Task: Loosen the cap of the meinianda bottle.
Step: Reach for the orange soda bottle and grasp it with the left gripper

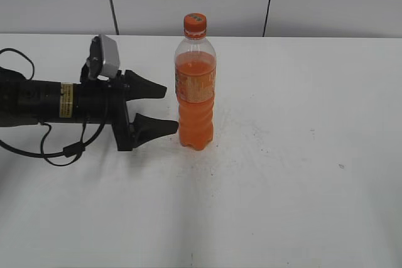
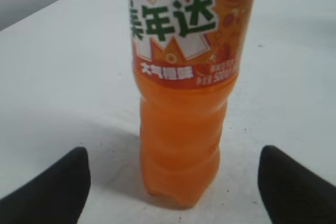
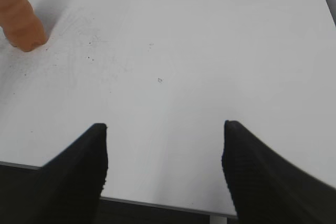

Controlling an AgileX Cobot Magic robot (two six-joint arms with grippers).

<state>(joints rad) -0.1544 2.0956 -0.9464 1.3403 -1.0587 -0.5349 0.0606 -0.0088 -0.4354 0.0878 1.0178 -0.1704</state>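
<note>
On the white table point(image 1: 301, 155), a little left of the middle in the exterior view, the meinianda bottle point(image 1: 196, 86) is standing upright with the cap point(image 1: 195, 24) sitting on top, apparently screwed on. The left gripper point(image 1: 164, 110) is lying level and low beside it, its jaws spread wide and pointing at the ribbed lower body, close to the bottle but not touching it; the left wrist view is showing both black fingertips point(image 2: 50, 190) flanking the bottle's base with clear gaps on either side. The right gripper point(image 3: 164, 145) is hanging out by the table's near edge, well apart from the bottle, its jaws also spread and holding nothing. The bottle is looking mostly full, so it is probably fairly heavy for its width and tall enough to tip if pushed high up. Its thin clear plastic is likely giving a little under a squeeze, and the smooth label band point(image 2: 184, 30) may be slippery. The ribbed section below the label is seeming the better place for a steadying grip, firm but not crushing. The cap is small, so it is likely calling for a tight, centred pinch around its rim from above, with the body held against turning.
</note>
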